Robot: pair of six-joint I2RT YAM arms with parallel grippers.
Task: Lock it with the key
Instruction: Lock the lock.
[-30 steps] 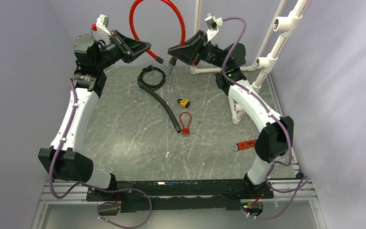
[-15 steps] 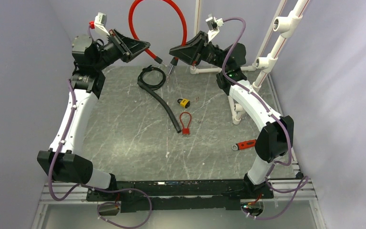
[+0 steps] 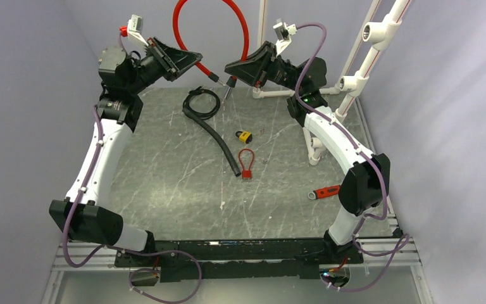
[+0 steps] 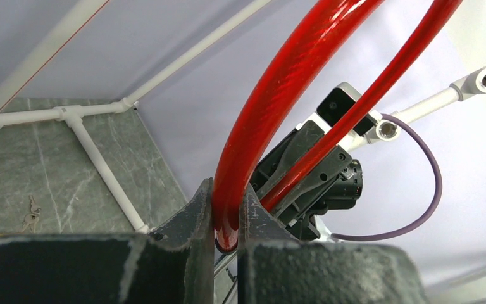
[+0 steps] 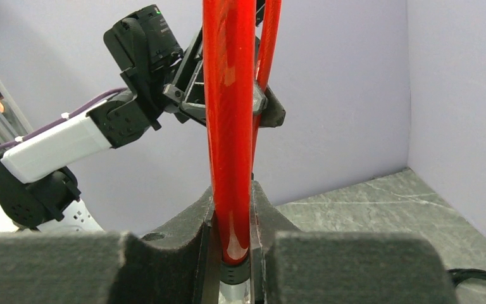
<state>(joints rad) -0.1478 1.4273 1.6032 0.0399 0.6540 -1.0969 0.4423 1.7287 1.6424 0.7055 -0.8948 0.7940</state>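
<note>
A red cable lock [image 3: 243,35] arches high over the back of the table, and each gripper holds one end of it. My left gripper [image 3: 197,62] is shut on the left end, and the cable [image 4: 278,95] runs up from between its fingers [image 4: 226,215]. My right gripper [image 3: 229,67] is shut on the other end, red cable [image 5: 228,95] above a black collar and a metal tip [image 5: 233,234]. The two ends hang close together, not joined. A tiny metal item [image 3: 261,132] lies on the table; whether it is the key I cannot tell.
A yellow padlock [image 3: 245,135], a small red cable loop [image 3: 247,163] and a black cable lock [image 3: 212,123] lie mid-table. A red-handled tool [image 3: 324,191] lies by the right arm. White pipe framing [image 3: 361,69] stands at the back right.
My left gripper has risen slightly. The right arm has barely moved.
</note>
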